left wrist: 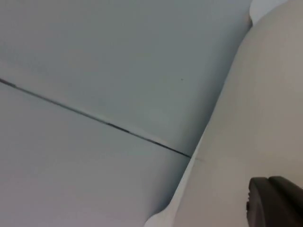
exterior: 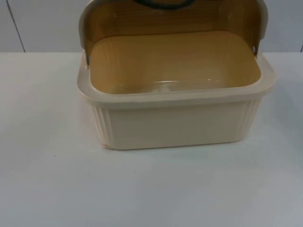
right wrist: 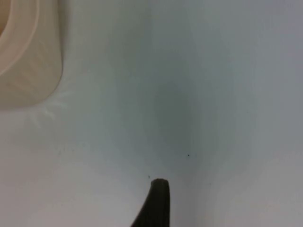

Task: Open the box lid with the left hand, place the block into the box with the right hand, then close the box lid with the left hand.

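- On the white table (exterior: 47,179), against the grey partition wall (exterior: 42,23), stands the cream box (exterior: 175,125). Its ribbed front wall faces the top camera, and its interior is bare as far as can be seen.
- The box lid (exterior: 170,19), cream with a brown inside, is swung up and back over the rear rim. A dark curved form at its upper edge may be a handle or part of an arm; which one cannot be told.
- The block, the task's second object, cannot be located from these frames, so its place is not known.
- The left gripper (left wrist: 277,201) shows as one black fingertip lying against a pale cream surface, probably the lid or the box wall, with the partition wall and its dark seam behind. Its fingers are together; whether they are clamped on the lid cannot be told.
- The right gripper (right wrist: 156,203) shows as one black fingertip above the bare table top, with a rounded corner of the box near it. Nothing is seen at that fingertip, and whether the fingers are apart or together cannot be told.
- Step in hand, as a judgement: the lid-opening step looks complete or nearly so, and the placing of the block has not been done.
- Next move, as a judgement: the lid must remain raised while the right arm brings the block over the front rim and lowers it into the cavity. After that, the left arm can swing the lid down.
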### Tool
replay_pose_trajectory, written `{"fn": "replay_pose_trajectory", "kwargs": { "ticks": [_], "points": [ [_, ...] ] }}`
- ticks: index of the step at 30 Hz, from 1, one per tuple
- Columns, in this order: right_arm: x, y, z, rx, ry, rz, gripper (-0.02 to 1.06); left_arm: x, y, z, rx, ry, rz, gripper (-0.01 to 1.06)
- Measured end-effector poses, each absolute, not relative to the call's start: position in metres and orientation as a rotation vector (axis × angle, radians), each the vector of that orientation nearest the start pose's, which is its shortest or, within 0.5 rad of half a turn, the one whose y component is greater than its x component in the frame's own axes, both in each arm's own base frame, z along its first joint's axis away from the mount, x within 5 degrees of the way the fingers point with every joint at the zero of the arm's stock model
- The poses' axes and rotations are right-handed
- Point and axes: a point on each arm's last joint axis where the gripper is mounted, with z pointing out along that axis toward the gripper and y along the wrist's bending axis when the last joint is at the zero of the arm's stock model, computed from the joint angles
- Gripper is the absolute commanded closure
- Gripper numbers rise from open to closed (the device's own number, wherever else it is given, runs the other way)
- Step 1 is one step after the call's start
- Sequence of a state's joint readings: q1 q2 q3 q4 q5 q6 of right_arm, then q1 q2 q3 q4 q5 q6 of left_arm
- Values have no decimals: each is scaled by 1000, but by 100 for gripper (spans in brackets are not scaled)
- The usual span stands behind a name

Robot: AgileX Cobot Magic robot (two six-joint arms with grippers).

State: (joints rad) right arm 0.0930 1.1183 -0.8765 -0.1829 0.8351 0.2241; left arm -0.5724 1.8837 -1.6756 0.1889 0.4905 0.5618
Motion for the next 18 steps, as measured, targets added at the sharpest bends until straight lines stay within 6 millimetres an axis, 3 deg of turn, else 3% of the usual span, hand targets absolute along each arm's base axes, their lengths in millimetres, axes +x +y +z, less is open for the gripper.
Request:
{"fn": "replay_pose_trajectory", "kwargs": {
  "ticks": [18],
  "points": [
    [214, 8, 303, 60, 2528, -93, 30, 387, -246, 296, 1322, 1809, 144, 105]
  ]
}}
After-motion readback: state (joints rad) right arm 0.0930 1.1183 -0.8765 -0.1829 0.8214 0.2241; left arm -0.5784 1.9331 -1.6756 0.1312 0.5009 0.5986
